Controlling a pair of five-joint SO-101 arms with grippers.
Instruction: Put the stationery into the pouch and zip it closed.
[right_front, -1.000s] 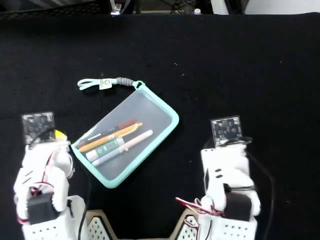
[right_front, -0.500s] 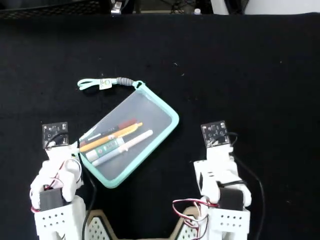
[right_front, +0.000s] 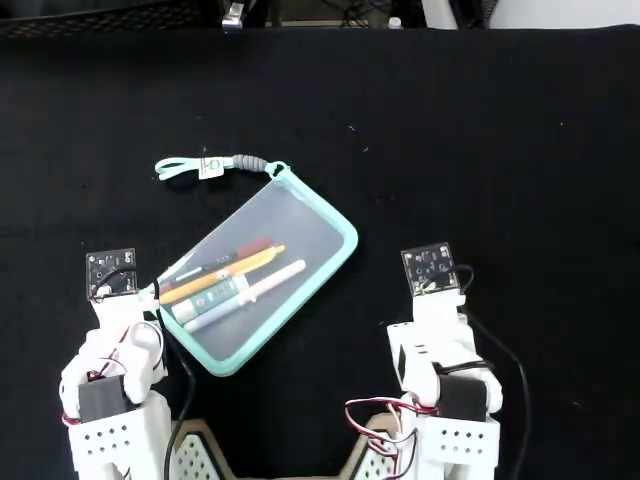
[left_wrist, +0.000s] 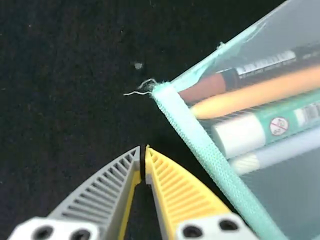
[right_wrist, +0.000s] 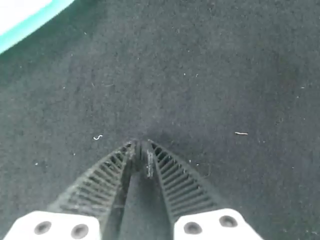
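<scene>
Lying zipped, I judge, the clear mint-edged plastic pouch (right_front: 300, 225) holds its coloured pens (right_front: 225, 278); my left gripper (left_wrist: 144, 150) and right gripper (right_wrist: 139, 146) flank it clenched and empty, nothing apparently remaining to grasp.

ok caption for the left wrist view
Shut left gripper beside a corner of the clear pouch, pens inside.

One clear, mint-trimmed pouch (right_front: 300, 232), with one wrist strap (right_front: 188, 167), on one black table (right_front: 480, 150). Four pieces of stationery are inside: one dark pen (right_front: 248, 248), one orange pen (right_front: 225, 275), one green-and-white marker (right_front: 213, 298) and one pale pen (right_front: 272, 279). Two grippers: one left gripper (left_wrist: 144, 159), one right gripper (right_wrist: 139, 151).
</scene>
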